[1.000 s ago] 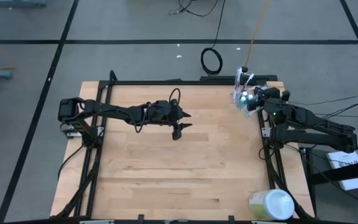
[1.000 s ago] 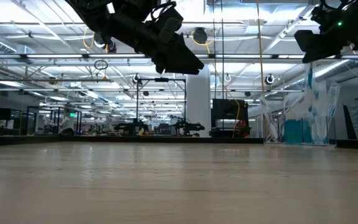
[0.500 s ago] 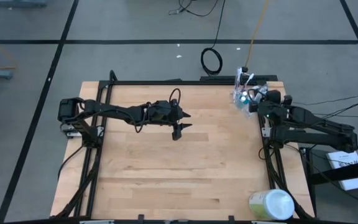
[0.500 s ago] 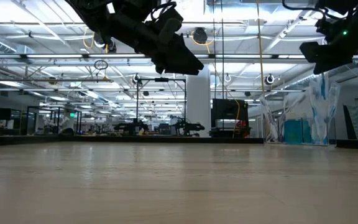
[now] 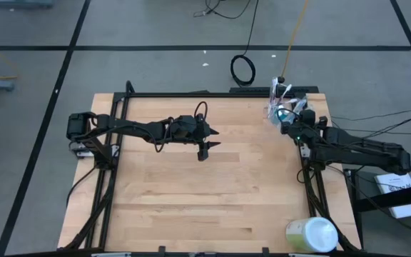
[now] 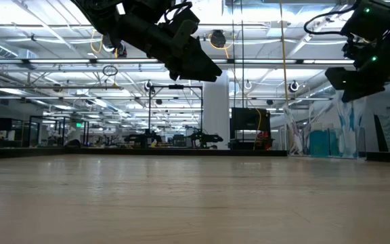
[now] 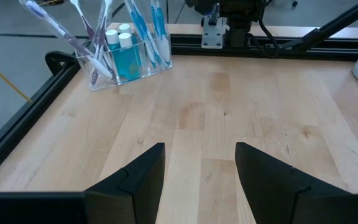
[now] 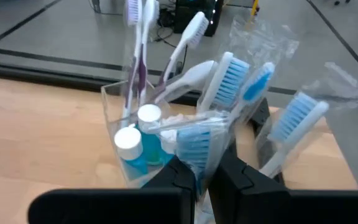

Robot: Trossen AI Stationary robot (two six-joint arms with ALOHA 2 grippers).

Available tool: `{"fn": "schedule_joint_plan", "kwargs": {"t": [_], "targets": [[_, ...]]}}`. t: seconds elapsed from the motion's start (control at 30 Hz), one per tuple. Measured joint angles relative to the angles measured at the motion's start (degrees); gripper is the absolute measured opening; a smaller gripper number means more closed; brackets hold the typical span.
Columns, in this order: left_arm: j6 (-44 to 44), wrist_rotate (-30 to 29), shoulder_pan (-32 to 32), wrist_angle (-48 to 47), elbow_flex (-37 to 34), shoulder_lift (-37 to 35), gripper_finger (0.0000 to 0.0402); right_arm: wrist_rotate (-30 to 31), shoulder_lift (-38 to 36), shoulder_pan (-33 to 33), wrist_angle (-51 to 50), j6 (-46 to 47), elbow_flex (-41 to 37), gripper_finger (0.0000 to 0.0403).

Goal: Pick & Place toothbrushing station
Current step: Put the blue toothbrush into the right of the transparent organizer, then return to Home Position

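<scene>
My right gripper (image 8: 202, 177) has its jaws closed at the toothbrushing station (image 5: 282, 108) in the desk's (image 5: 212, 193) far right corner; left gripper (image 7: 199, 171) waits open. Bump it and the brushes spill.

Industrial hall: exposed ceiling trusses (image 6: 59, 61), strip lights, taped floor (image 5: 155, 48).

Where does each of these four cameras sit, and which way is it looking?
High view: above the table, looking straight down; both arms show, left pincer mid-table, right pincer at the clear cup in the far right corner.
Low view: at tabletop height, looking level into the room; both arms hang in from above.
Left wrist view: looks past its open fingers across the table.
Right wrist view: looks past its shut fingers into the toothbrushes.
Shared: both wrist views show the cup and its blue bottles.
</scene>
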Motion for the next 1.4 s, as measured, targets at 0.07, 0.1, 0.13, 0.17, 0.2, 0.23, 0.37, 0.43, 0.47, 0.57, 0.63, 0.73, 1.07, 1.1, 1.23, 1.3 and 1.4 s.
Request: {"fn": "schedule_joint_plan", "kwargs": {"t": [0.07,0.1,0.13,0.17,0.2,0.23,0.37,0.43,0.47,0.57,0.63,0.73,1.07,1.1,1.23,1.3,1.4], "targets": [[0.0,0.0,0.0,0.0,0.0,0.0,0.02,0.0,0.0,0.0,1.6,-0.3,-0.7,0.0015],[0.0,0.0,0.0,0.0,0.0,0.0,0.02,0.0,0.0,0.0,2.1,-0.5,-0.9,0.0015],[0.0,0.0,0.0,0.0,0.0,0.0,0.02,0.0,0.0,0.0,2.4,-0.6,-1.1,0.0015],[0.0,0.0,0.0,0.0,0.0,0.0,0.02,0.1,0.0,0.0,2.9,-0.6,-1.3,0.0015],[0.0,0.0,0.0,0.0,0.0,0.0,0.02,0.2,0.0,0.0,3.2,-0.6,-1.4,0.0015],[0.0,0.0,0.0,0.0,0.0,0.0,0.02,0.4,0.0,0.0,3.5,-0.5,-1.6,0.0016],[0.0,0.0,0.0,0.0,0.0,0.0,0.02,0.3,0.0,0.0,3.3,0.3,-1.6,0.0031],[0.0,0.0,0.0,0.0,0.0,0.0,0.02,0.0,0.0,0.0,3.2,-0.7,-1.6,0.0049],[0.0,0.0,0.0,0.0,0.0,0.0,0.02,-0.1,0.0,0.0,3.1,-0.9,-1.7,0.0059],[0.0,0.0,0.0,0.0,0.0,0.0,0.02,1.0,0.0,0.0,3.3,-0.6,-1.7,0.0094],[0.0,0.0,0.0,0.0,0.0,0.0,0.02,3.3,-0.1,0.0,3.9,-0.7,-1.7,0.0117],[0.0,0.0,0.0,0.0,0.0,0.0,0.02,6.2,-0.4,0.0,5.7,-3.1,-1.7,0.0143],[0.0,0.0,0.0,0.0,0.0,0.0,0.02,6.8,-2.7,0.0,17.3,-18.2,-1.6,0.0184],[0.0,0.0,0.0,0.0,0.0,0.0,0.02,6.8,-3.0,0.0,18.9,-19.8,-1.6,0.0186],[0.0,0.0,0.0,-0.1,0.0,0.0,0.02,8.3,-4.4,0.0,26.3,-28.2,-1.6,0.019],[0.0,0.0,0.0,-0.2,0.0,0.0,0.02,9.6,-5.1,0.0,30.4,-33.3,-1.6,0.0189],[0.0,0.0,0.0,-0.8,0.0,0.0,0.02,12.9,-6.1,0.0,37.1,-42.5,-1.6,0.0188]]}}
